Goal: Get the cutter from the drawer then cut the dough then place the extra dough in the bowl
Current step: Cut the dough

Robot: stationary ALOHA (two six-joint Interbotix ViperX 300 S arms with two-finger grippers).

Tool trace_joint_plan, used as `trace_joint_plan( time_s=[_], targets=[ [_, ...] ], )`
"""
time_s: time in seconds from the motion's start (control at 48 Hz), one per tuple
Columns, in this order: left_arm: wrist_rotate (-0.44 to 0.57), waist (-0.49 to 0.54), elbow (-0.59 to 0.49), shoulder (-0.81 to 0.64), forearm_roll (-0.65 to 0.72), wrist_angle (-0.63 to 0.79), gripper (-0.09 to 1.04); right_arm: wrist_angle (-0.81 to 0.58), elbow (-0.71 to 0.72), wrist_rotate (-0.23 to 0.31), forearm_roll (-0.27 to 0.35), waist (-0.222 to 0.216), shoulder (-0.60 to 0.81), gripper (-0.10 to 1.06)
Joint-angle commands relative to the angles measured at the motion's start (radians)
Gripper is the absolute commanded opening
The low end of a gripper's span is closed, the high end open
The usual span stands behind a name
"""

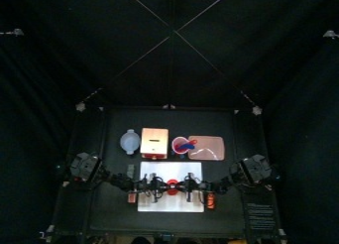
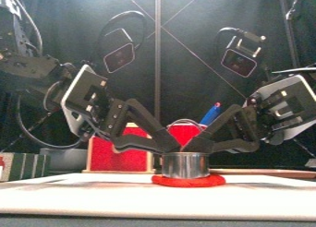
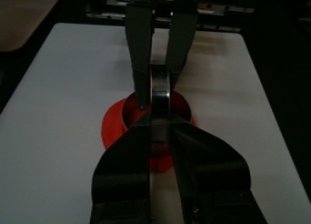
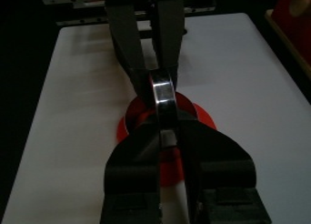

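Observation:
A round metal cutter (image 2: 183,163) stands on a flat red dough disc (image 2: 188,181) in the middle of the white cutting board (image 2: 74,182). My left gripper (image 2: 155,156) comes down on the cutter's left side and my right gripper (image 2: 212,154) on its right, their tips meeting over it. In the left wrist view my jaws close together over the dough (image 3: 118,127). The right wrist view shows a thin metal strip of the cutter (image 4: 159,91) pinched between the tips of both grippers. From above, both grippers (image 1: 173,184) cover the cutter.
Behind the board stand the blue-grey bowl (image 1: 129,141), the pale wooden box (image 1: 155,141) with its red drawer front (image 2: 114,153), and the pink tray (image 1: 212,148) with a red cup holding toy knives (image 1: 187,145). Bare board lies left and right of the dough.

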Motion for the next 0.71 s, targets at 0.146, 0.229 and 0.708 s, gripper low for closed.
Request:
trace_joint_plan(
  time_s=[0.146,0.229,0.708],
  targets=[
    [0.008,0.006,-0.003,-0.005,0.002,0.035,0.63,0.064,-0.028,0.006,-0.002,0.002,-0.049,0.54],
    [0.009,0.014,-0.014,-0.006,0.005,0.029,0.67,0.08,-0.044,0.006,-0.003,0.0,-0.051,0.61],
    [0.067,0.021,-0.018,-0.103,0.002,0.006,0.72,0.098,-0.071,0.005,-0.009,-0.002,-0.084,0.79]
  ],
)
